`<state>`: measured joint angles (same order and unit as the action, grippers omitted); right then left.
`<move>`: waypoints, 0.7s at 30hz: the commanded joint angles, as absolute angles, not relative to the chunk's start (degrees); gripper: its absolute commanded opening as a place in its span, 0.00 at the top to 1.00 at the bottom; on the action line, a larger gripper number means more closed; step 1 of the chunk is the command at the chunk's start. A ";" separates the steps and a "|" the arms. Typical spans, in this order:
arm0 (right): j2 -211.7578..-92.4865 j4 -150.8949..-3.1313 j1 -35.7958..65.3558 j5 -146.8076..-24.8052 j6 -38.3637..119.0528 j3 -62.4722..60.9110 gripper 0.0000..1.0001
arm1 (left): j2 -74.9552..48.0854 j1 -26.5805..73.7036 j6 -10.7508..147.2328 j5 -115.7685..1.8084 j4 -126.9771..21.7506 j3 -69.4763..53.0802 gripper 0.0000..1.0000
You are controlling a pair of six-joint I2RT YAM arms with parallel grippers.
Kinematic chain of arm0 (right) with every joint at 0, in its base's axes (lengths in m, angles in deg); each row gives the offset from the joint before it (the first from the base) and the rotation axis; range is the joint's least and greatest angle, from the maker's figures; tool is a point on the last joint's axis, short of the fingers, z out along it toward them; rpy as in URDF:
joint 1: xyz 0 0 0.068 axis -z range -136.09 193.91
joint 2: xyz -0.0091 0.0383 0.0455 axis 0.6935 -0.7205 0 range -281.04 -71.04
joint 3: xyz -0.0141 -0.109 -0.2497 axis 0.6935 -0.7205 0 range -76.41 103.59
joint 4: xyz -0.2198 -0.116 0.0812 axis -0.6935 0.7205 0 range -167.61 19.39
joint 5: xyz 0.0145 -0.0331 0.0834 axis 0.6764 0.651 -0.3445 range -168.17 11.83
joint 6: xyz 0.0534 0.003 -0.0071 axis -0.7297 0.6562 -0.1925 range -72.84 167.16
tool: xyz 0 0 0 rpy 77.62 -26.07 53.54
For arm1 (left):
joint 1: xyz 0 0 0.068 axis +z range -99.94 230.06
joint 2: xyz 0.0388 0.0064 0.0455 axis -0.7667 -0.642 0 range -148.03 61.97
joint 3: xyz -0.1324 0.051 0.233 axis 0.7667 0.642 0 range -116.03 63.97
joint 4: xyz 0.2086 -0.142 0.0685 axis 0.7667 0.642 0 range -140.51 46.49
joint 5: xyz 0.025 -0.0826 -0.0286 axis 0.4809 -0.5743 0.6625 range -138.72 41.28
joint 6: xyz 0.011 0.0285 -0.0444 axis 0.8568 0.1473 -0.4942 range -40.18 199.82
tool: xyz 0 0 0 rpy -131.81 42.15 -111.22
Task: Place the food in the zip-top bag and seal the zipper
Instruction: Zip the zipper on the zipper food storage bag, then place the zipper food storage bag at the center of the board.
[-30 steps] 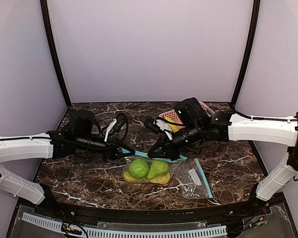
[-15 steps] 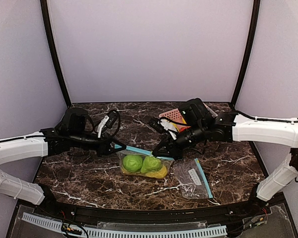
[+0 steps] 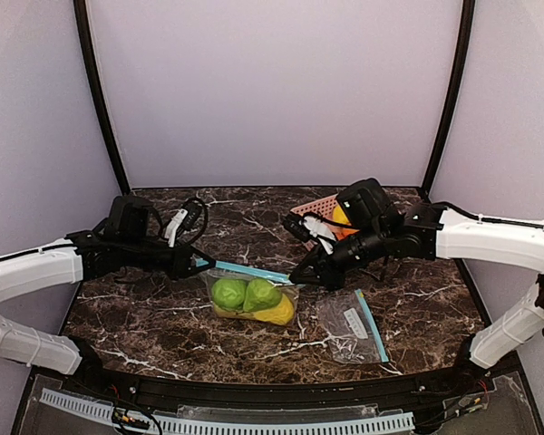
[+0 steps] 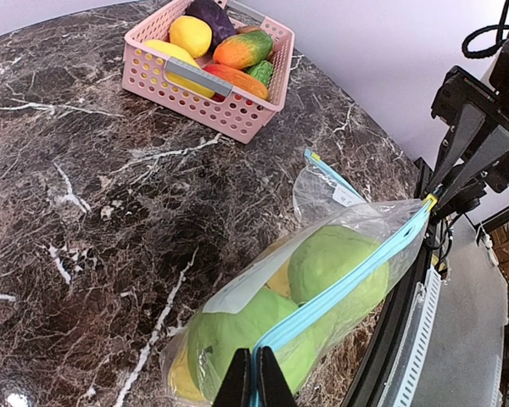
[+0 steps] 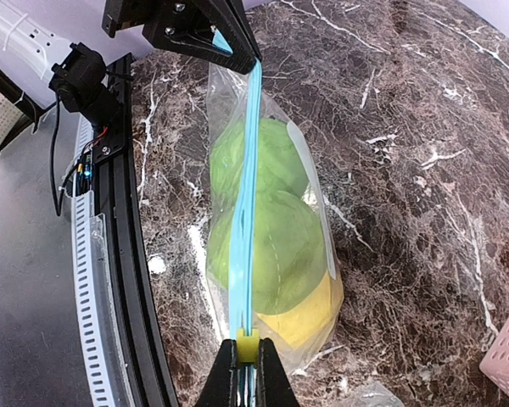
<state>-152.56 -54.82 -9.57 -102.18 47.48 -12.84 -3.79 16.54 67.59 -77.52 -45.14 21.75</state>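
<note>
A clear zip-top bag [image 3: 249,297] with a blue zipper strip [image 3: 247,271] holds two green toy fruits [image 3: 243,294] and two yellow ones [image 3: 279,314]. It hangs stretched between my grippers just above the table. My left gripper [image 3: 198,264] is shut on the left end of the zipper strip [image 4: 339,288]. My right gripper [image 3: 301,280] is shut on the yellow slider [image 5: 248,346] at the right end of the strip [image 5: 246,212]. In the left wrist view the bag [image 4: 305,305] sags below the strip. More food lies in the pink basket [image 4: 205,81].
The pink lattice basket [image 3: 313,210] stands at the back right, behind my right arm. A second, empty clear bag [image 3: 349,324] lies flat at the front right. The black table rail [image 5: 131,280] runs close under the bag.
Both grippers have moved apart, carrying the bag left and pulling its zipper strip taut. The bag now hangs straighter between them.
</note>
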 commanded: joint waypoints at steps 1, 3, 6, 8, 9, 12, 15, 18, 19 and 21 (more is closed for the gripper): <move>-150.22 -50.51 -8.76 -100.73 47.16 -14.02 1.00 | -2.20 18.86 66.92 -72.08 -40.96 20.82 0.99; -149.71 -50.30 -8.65 -100.51 47.16 -14.15 1.00 | -2.19 19.32 66.62 -71.47 -40.68 20.82 0.99; -149.50 -50.32 -8.56 -100.33 47.16 -14.30 1.00 | -2.19 19.91 66.39 -71.43 -40.58 20.82 0.99; -149.74 -50.36 -8.56 -100.41 47.16 -14.09 1.00 | -2.19 20.10 66.38 -72.41 -40.80 20.74 0.99; -149.97 -50.44 -8.56 -100.85 46.19 -13.77 1.00 | -2.30 20.27 66.37 -72.78 -40.82 20.62 0.99; -150.78 -51.08 -8.56 -99.86 43.91 -12.77 0.90 | -3.52 22.51 65.99 -74.54 -39.45 19.83 0.99; -151.59 -50.59 -8.44 -92.35 40.37 -11.50 0.69 | -4.86 25.48 65.70 -76.38 -37.90 18.54 0.99; -152.02 -48.90 -7.45 -88.06 38.02 -10.94 0.48 | -6.30 29.64 66.19 -78.61 -35.55 16.79 0.99; -151.79 -48.49 -6.86 -87.70 37.18 -11.10 0.43 | -6.66 31.75 66.57 -78.91 -34.31 16.43 0.99; -151.05 -47.96 -5.64 -86.46 35.37 -11.85 0.36 | -8.13 35.49 66.77 -79.50 -32.33 15.35 1.00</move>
